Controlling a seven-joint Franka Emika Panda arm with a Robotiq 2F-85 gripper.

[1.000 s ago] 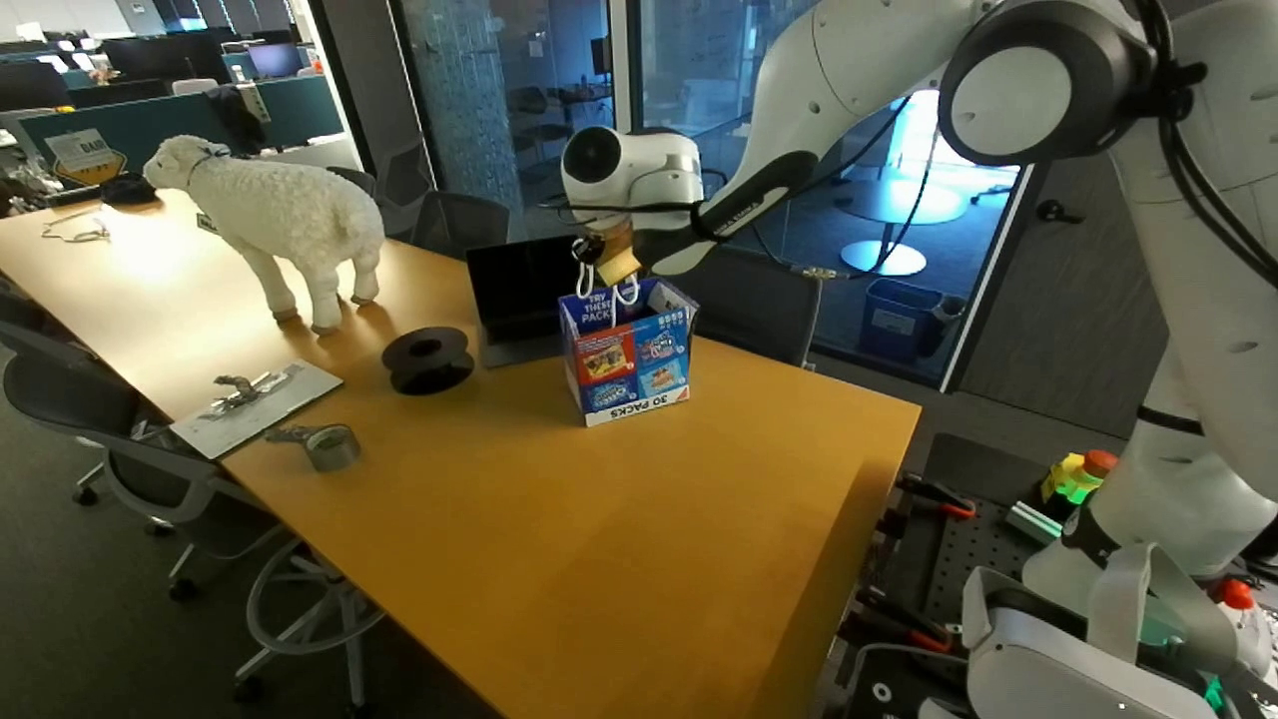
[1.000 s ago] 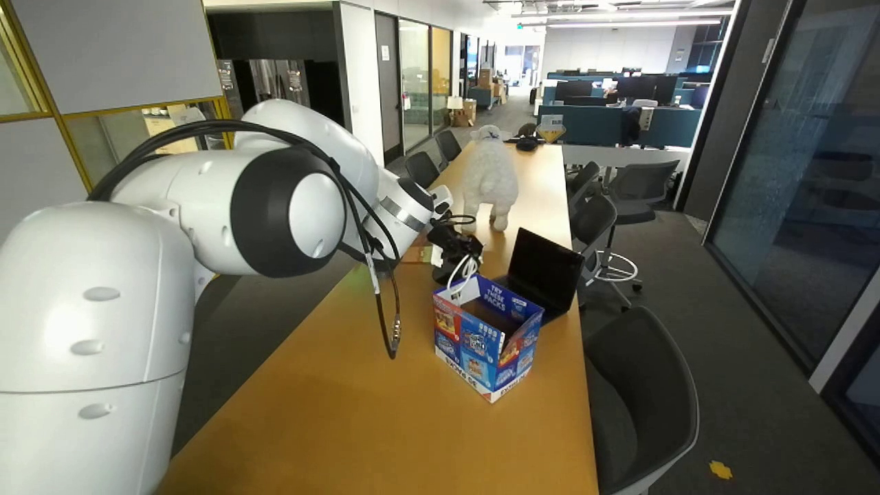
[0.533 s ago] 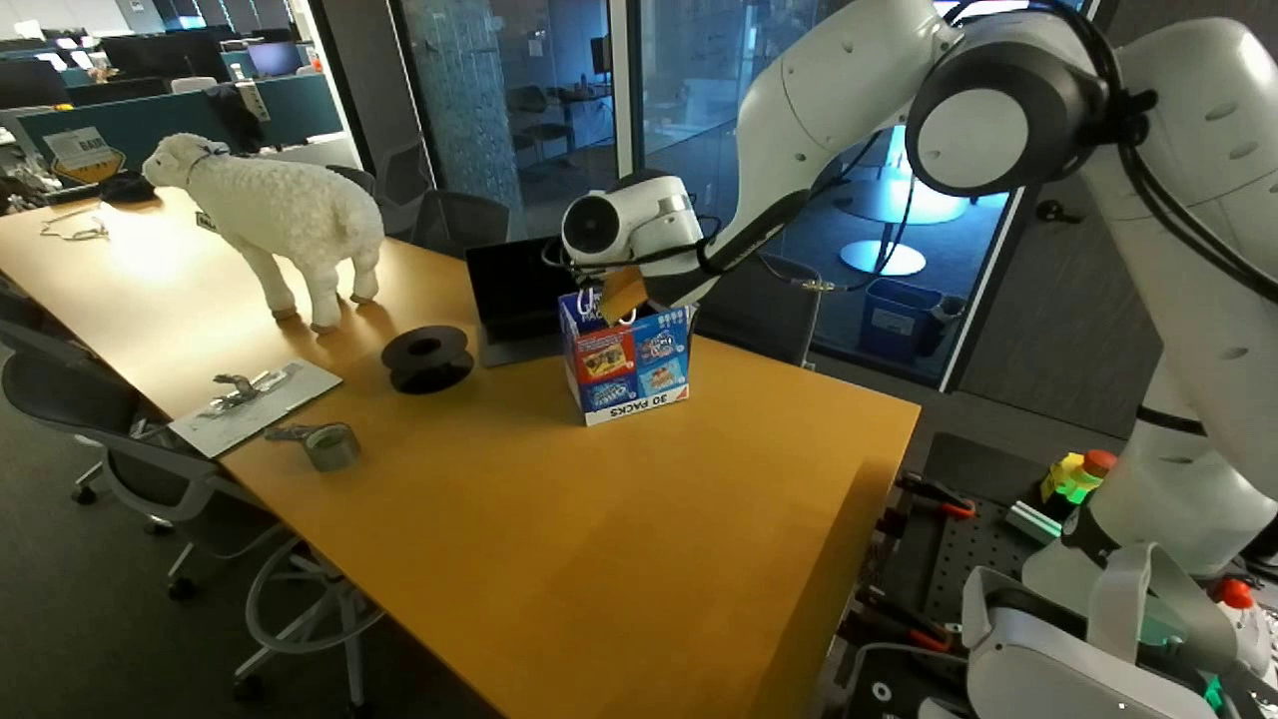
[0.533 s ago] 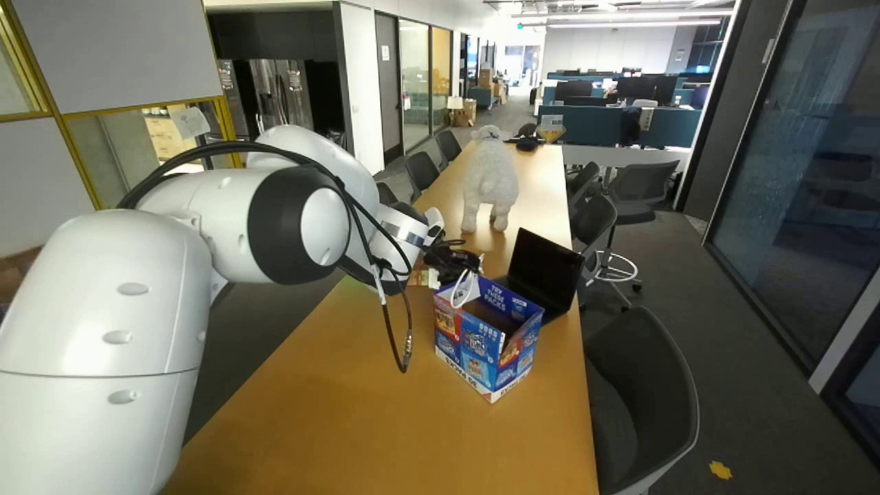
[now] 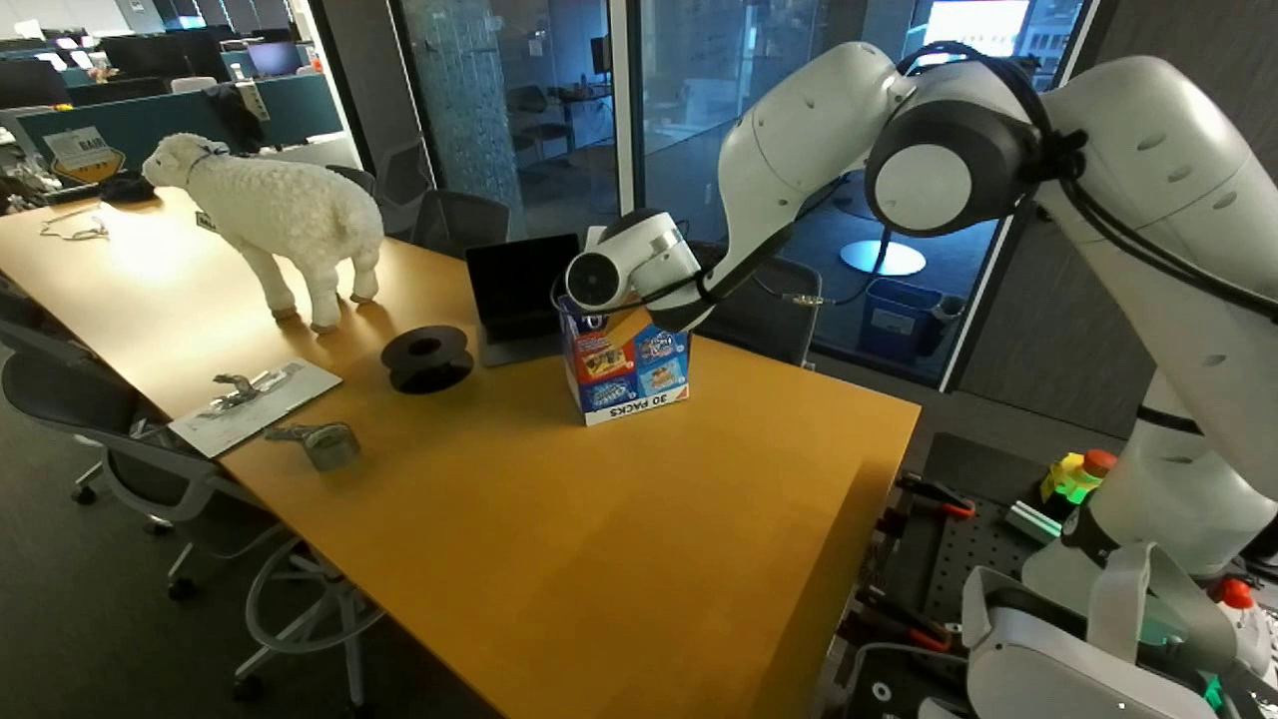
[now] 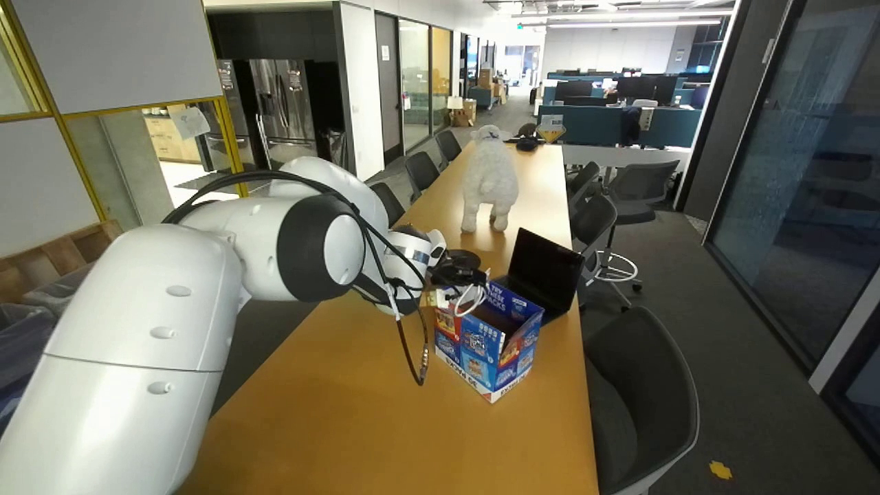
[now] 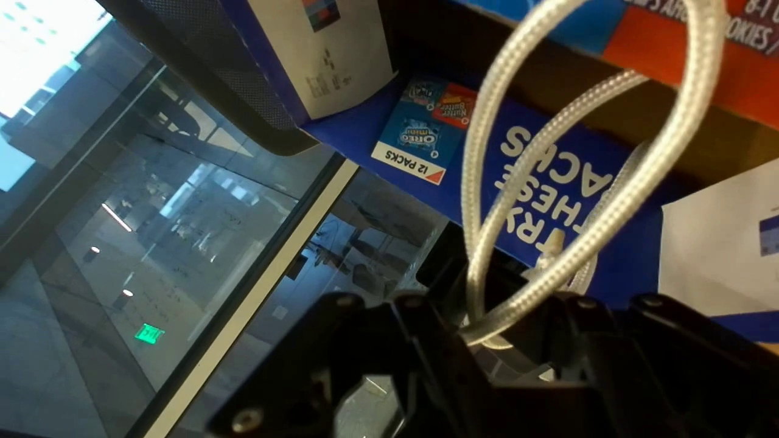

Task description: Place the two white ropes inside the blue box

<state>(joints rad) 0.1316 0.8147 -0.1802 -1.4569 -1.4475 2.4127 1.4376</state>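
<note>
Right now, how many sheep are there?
1: the sheep stands on the table, farther from the robot arm than the laptop. A tiny one inside the blue box could be hidden.

Open-plan office; long table (image 6: pixel 344 426) lined with dark chairs (image 6: pixel 646 385); teal desk partitions (image 6: pixel 592 128), monitors (image 6: pixel 639 88) beyond; glass walls (image 5: pixel 689 95) alongside; open laptop (image 6: pixel 545 271) on table.

— Bends the arm (image 5: pixel 799 130)?
— Yes, high at the elbow (image 5: pixel 924 188), sloping down to the wrist (image 5: pixel 644 262).
— And with the gripper (image 7: pixel 502 316)?
— Points it sideways, clasping, with a narrow gap between fingers (image 7: pixel 426 331).
</note>
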